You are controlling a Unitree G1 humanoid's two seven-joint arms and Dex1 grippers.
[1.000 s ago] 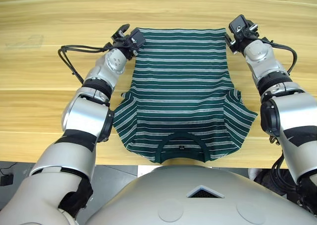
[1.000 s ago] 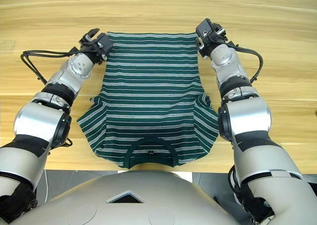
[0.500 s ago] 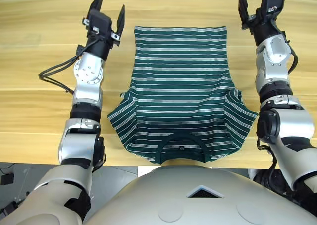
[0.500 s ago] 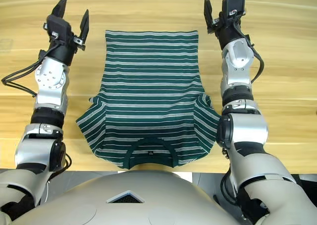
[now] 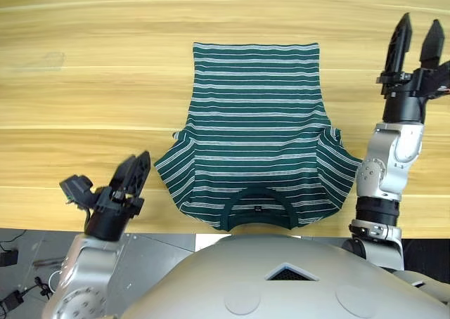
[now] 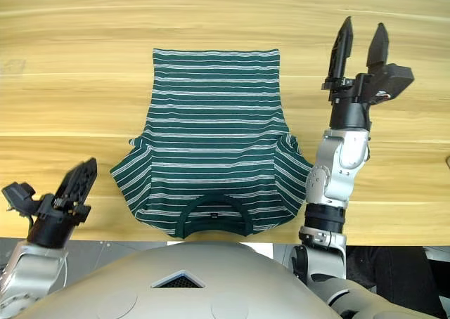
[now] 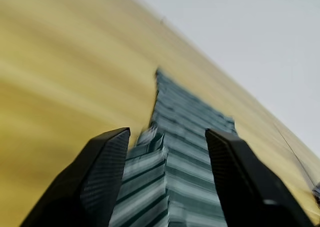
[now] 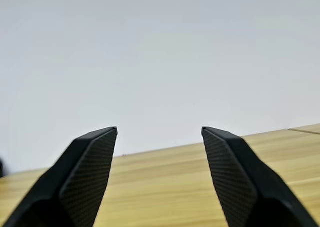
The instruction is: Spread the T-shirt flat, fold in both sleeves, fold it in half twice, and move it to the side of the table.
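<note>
Left gripper [image 5: 133, 170]: positioned at the near edge of the wooden table [image 5: 84, 87], just beside the T-shirt's left sleeve and not touching it. Fingers apart, nothing between them.

T-shirt [image 5: 256, 122]: green with white stripes, lying flat at the table centre. Collar at the near edge, hem at the far side, both sleeves spread outward, unfolded.

Right gripper [image 5: 420, 32]: raised to the right of the T-shirt, clear of the fabric, fingers pointing up. Fingers apart, empty.

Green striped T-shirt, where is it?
In the eye views, centre: green striped T-shirt flat on the wooden table, collar nearest, between left gripper and right gripper.
</note>
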